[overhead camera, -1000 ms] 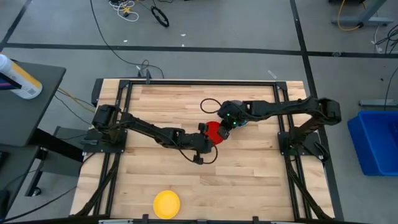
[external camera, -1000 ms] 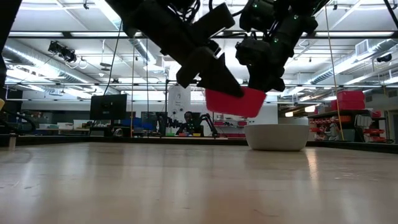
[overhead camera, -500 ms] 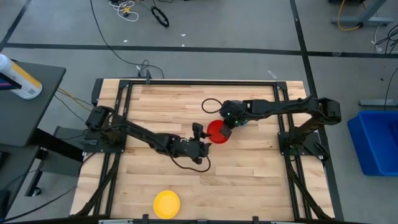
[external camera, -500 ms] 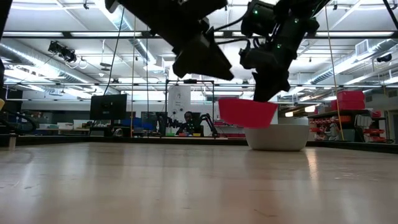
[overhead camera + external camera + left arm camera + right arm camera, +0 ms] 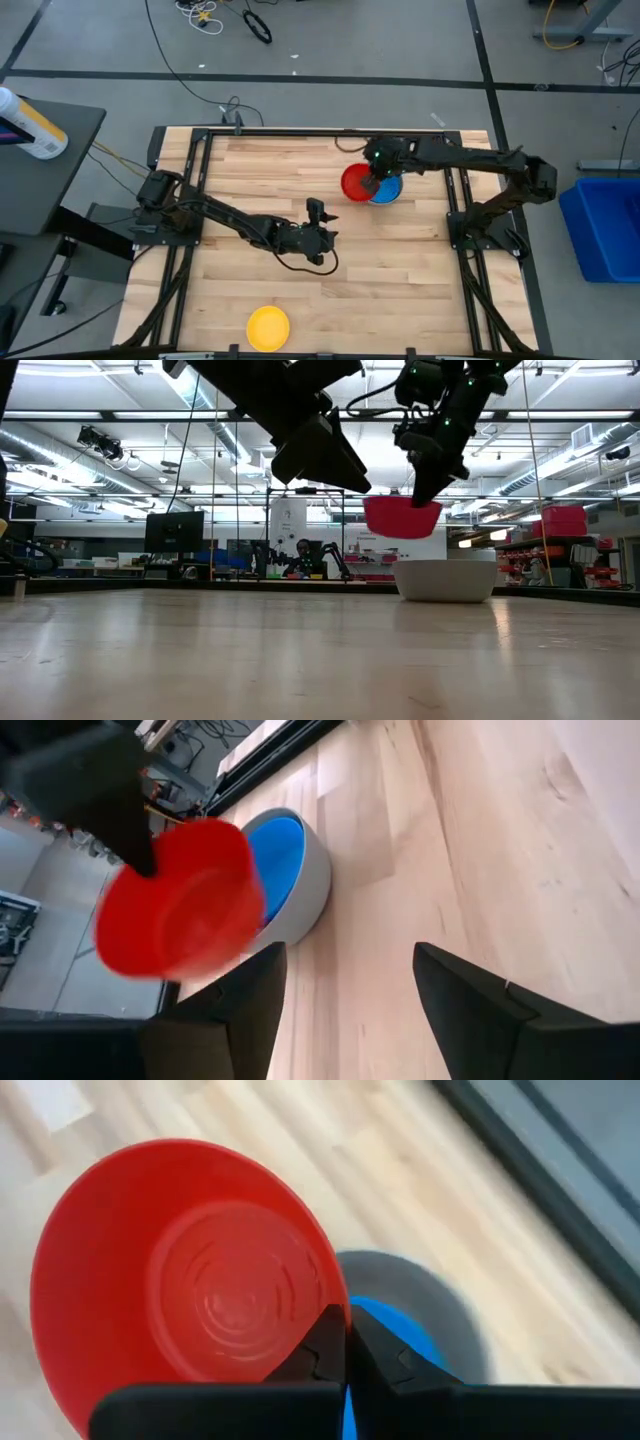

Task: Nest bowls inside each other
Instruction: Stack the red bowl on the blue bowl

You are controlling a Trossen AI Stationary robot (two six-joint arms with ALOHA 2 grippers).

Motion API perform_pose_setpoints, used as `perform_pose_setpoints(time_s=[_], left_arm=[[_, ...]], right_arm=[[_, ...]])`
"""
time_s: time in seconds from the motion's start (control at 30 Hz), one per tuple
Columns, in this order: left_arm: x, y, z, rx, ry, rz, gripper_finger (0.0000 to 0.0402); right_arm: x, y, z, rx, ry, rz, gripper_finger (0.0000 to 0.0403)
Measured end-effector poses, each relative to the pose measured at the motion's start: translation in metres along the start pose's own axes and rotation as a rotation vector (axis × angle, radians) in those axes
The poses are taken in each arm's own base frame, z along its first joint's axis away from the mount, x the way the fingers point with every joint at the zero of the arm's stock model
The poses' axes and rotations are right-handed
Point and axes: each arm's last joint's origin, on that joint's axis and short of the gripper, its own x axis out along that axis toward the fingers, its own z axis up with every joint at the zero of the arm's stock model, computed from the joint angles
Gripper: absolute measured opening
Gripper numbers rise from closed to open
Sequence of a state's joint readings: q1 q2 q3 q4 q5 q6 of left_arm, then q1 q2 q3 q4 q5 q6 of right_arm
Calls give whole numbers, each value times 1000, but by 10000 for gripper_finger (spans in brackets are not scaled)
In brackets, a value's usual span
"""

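A red bowl [image 5: 357, 183] hangs in the air beside a grey bowl [image 5: 392, 197], with my right gripper [image 5: 345, 1342] shut on it. The grey bowl [image 5: 446, 580] stands on the table by its base with a blue bowl [image 5: 272, 860] nested in it. A yellow bowl [image 5: 268, 327] lies alone near the table's front edge. My left gripper [image 5: 345, 990] is open and holds nothing; it hovers over the table's middle [image 5: 318, 215], pointing toward the red bowl [image 5: 180, 900]. My right gripper pinches the red bowl's rim [image 5: 335, 1305] on the side nearest the grey bowl, one finger inside the bowl and one outside. The fingers come slanting down from above. The bowl is lifted clear, opening up, higher than the grey bowl's rim [image 5: 402, 517].
My right gripper's black cable [image 5: 340, 165] loops in the air at the far side of the bowls. Dark frame rails [image 5: 200, 150] run round the table's edges. Bare wood lies between the left gripper and the yellow bowl.
My left gripper has opened, let go of the red bowl and drawn back a little toward the table's left. My right gripper has then carried the red bowl up and toward the far edge, to beside the grey bowl; the bowl has stayed opening up.
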State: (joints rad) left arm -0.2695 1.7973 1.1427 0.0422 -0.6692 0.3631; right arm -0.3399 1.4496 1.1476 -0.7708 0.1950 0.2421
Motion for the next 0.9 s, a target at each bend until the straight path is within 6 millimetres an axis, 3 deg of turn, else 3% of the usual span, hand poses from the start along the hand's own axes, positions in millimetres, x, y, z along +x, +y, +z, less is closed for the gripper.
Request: perform_pose_setpoints(time_s=[0.2, 0.47, 0.9], left_arm=[[0, 0, 0, -15, -4, -19, 228], [0, -1, 0, -18, -5, -32, 225], [2, 0, -1, -34, -12, -56, 224]], right_arm=[[-9, -27, -7, 36, 119, -79, 0], [15, -44, -27, 94, 211, -55, 0], [43, -53, -49, 154, 220, 13, 2]])
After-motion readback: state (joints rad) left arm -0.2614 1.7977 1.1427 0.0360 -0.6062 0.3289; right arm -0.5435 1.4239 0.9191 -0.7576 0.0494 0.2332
